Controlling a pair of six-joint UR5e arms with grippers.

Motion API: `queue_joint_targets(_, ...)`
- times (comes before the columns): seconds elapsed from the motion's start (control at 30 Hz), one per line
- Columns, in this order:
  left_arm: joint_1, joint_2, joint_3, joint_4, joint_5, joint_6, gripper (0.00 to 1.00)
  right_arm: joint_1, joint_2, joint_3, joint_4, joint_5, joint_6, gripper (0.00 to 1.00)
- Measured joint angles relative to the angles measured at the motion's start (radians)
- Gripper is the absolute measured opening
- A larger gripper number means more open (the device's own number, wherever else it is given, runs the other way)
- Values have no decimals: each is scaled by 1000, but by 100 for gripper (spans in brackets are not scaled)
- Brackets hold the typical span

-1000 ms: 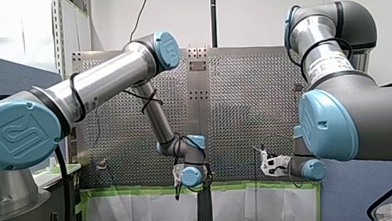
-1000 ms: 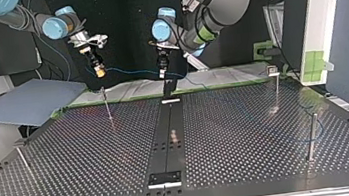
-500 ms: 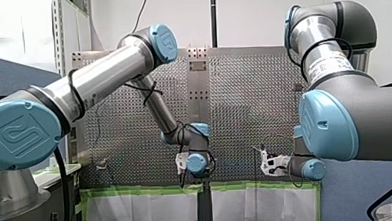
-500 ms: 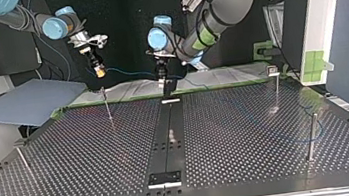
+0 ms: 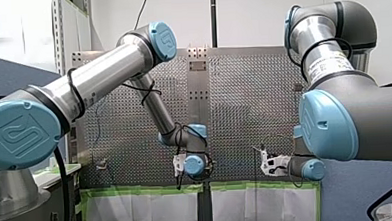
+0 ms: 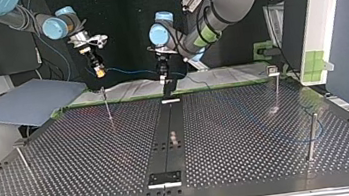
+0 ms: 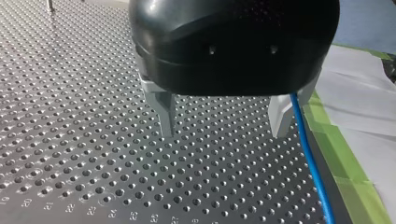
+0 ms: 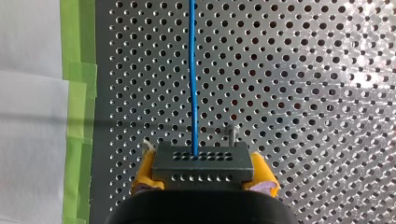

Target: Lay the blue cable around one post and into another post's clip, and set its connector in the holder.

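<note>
**Left claw lifts beside the cable, routing still to start**

We read the top view from its near edge. A black bracket (image 6: 163, 178) sits on the centre strip of the perforated table (image 6: 69, 156). It is bare, and we take it for the holder, though that's a guess. A near-corner post (image 6: 311, 136) stands at the view's right with a faint blue line beside it. We can't tell whether that line goes round it. The opposite-corner post (image 6: 23, 159) carries nothing. Further back, we see no cable at the clip-topped post (image 6: 275, 83).

Now the far edge, and here's the action! Our left gripper (image 7: 223, 133) has climbed a touch over the last second and shuffled along that edge. Its metal fingers (image 7: 166, 112) gape wide with nothing between them, and the blue cable (image 7: 308, 158) runs just outside one of them. Our right gripper (image 8: 204, 173) hasn't budged. Its yellow pads (image 8: 145, 170) are clamped on the dark connector (image 8: 201, 161), up in the air by the far corner at the view's left, and the cable leads straight out of it.

So the left looks to be lining up its grip, and we judge the laying hasn't begun.
</note>
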Motion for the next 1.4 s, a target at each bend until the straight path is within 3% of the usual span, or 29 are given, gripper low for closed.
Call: queue_joint_targets(1.4, -22, -2, -38, 11, 0, 60, 100, 0, 0, -5, 5, 4, 5, 0)
